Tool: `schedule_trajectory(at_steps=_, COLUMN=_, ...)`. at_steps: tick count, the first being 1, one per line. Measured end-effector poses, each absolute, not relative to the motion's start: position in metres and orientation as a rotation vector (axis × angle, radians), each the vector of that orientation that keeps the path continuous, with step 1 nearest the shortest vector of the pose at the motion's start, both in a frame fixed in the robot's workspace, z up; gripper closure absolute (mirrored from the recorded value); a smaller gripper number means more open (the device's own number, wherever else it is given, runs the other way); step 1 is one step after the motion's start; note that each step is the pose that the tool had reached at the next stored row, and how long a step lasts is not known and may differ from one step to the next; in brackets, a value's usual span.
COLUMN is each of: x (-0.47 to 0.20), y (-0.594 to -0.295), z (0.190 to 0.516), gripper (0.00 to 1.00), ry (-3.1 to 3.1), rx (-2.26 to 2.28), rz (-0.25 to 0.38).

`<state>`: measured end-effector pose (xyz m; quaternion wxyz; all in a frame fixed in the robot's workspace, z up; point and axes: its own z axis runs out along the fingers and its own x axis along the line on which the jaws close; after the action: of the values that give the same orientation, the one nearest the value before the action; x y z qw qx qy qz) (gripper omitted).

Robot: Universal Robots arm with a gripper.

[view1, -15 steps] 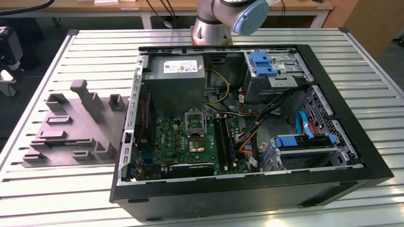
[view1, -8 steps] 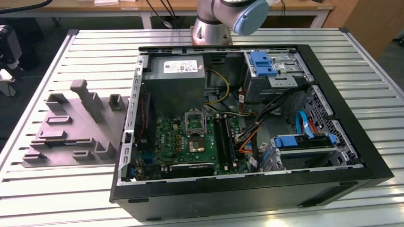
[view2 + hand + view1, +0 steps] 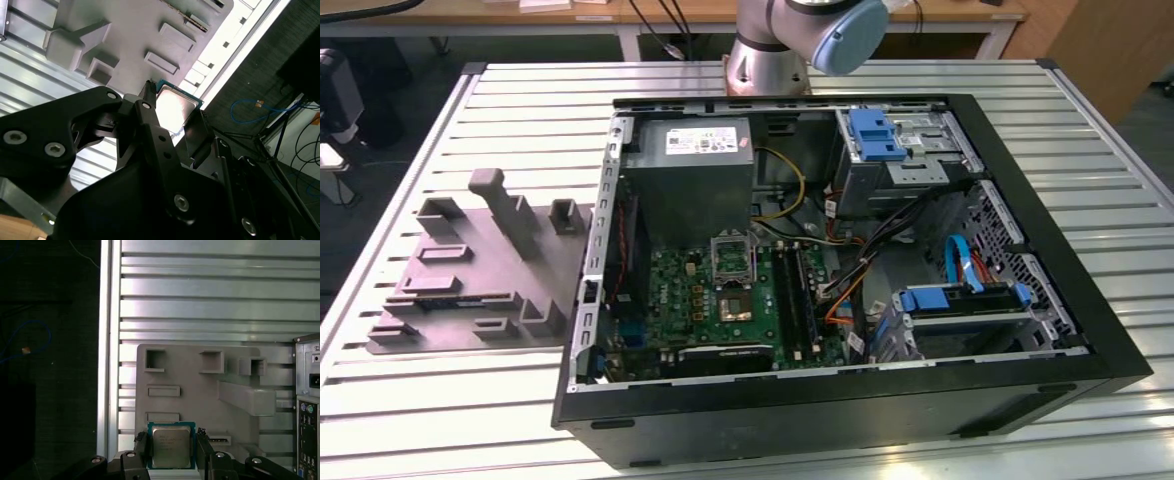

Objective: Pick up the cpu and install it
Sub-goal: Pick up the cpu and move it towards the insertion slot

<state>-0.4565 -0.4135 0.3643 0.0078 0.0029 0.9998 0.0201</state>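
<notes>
The cpu, a small square chip with a pale silver top and a thin green rim, sits between the two black fingers of my gripper, which is shut on its edges. The second wrist view has the same cpu clamped in the gripper, its top glaring bright. Well below it lies the grey plastic block with pockets and posts. In the exterior view the green motherboard's socket lies open inside the computer case.
The grey block rests on the slatted metal table, at the exterior view's left of the open case. Inside the case are a grey power supply box, blue-tabbed drive cages and loose cables. The arm's base stands behind the case.
</notes>
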Motion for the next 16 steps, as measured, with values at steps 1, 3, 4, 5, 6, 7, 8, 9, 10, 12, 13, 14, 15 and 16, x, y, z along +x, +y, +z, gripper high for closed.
schedule_trajectory(at_steps=1, x=-0.456, y=-0.413, z=0.365, gripper=0.53, ry=3.125, rx=0.009, rz=0.063)
schedule_trajectory(at_steps=3, x=-0.456, y=-0.413, z=0.366, gripper=0.53, ry=3.125, rx=0.009, rz=0.063)
schedule_trajectory(at_steps=4, x=-0.456, y=-0.413, z=0.366, gripper=0.53, ry=3.125, rx=0.009, rz=0.063)
schedule_trajectory(at_steps=5, x=-0.456, y=-0.413, z=0.367, gripper=0.53, ry=3.125, rx=0.009, rz=0.063)
schedule_trajectory(at_steps=6, x=-0.456, y=-0.413, z=0.367, gripper=0.53, ry=3.125, rx=0.009, rz=0.063)
schedule_trajectory(at_steps=7, x=-0.456, y=-0.413, z=0.368, gripper=0.53, ry=3.125, rx=0.009, rz=0.063)
schedule_trajectory(at_steps=8, x=-0.456, y=-0.413, z=0.368, gripper=0.53, ry=3.125, rx=0.009, rz=0.063)
schedule_trajectory(at_steps=9, x=-0.456, y=-0.413, z=0.369, gripper=0.53, ry=3.125, rx=0.009, rz=0.063)
schedule_trajectory(at_steps=10, x=-0.456, y=-0.413, z=0.369, gripper=0.53, ry=3.125, rx=0.009, rz=0.063)
schedule_trajectory(at_steps=12, x=-0.456, y=-0.413, z=0.37, gripper=0.53, ry=3.125, rx=0.009, rz=0.063)
schedule_trajectory(at_steps=13, x=-0.456, y=-0.413, z=0.371, gripper=0.53, ry=3.125, rx=0.009, rz=0.063)
schedule_trajectory(at_steps=14, x=-0.456, y=-0.413, z=0.372, gripper=0.53, ry=3.126, rx=0.009, rz=0.063)
schedule_trajectory(at_steps=15, x=-0.456, y=-0.413, z=0.374, gripper=0.53, ry=3.126, rx=0.009, rz=0.063)
schedule_trajectory(at_steps=16, x=-0.456, y=-0.413, z=0.375, gripper=0.53, ry=3.125, rx=0.009, rz=0.063)
